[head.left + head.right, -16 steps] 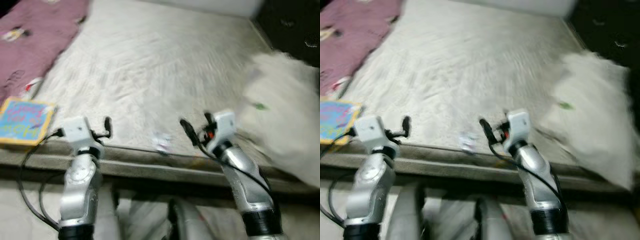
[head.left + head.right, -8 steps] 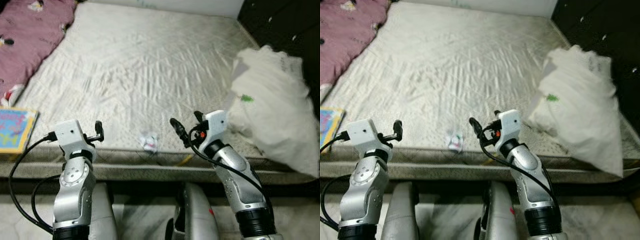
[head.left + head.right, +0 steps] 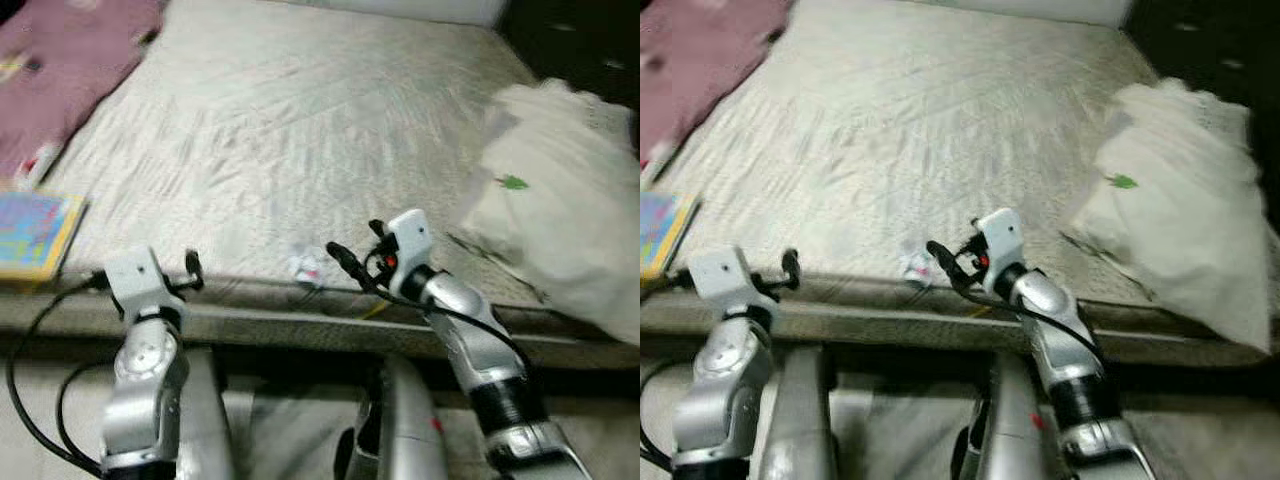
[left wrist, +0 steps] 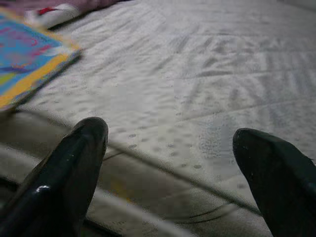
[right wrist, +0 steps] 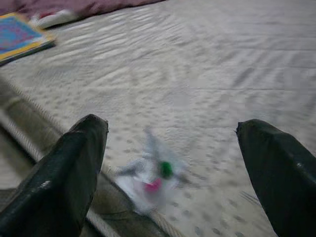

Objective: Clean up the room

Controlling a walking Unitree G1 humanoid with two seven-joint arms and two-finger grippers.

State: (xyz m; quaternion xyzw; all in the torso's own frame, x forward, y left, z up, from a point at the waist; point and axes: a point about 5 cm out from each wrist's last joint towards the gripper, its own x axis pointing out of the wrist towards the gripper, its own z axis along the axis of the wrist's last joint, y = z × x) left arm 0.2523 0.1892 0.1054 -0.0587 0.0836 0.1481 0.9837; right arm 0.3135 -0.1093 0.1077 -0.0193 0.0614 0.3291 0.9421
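My right claw (image 5: 168,148) has its fingers spread wide, holding nothing and touching nothing; it hangs just short of the crumpled wrapper (image 5: 148,180), which lies at the mattress (image 3: 330,120) edge nearest me. My left claw (image 4: 173,148) is also spread and empty, farther along that same edge, toward the book (image 3: 35,235). The white bag (image 3: 560,215) sits well to the right of the wrapper. My worry: the wrapper is light and right at the edge, so a clumsy approach could nudge it off onto the floor, or my fingers could snag the sheet instead.
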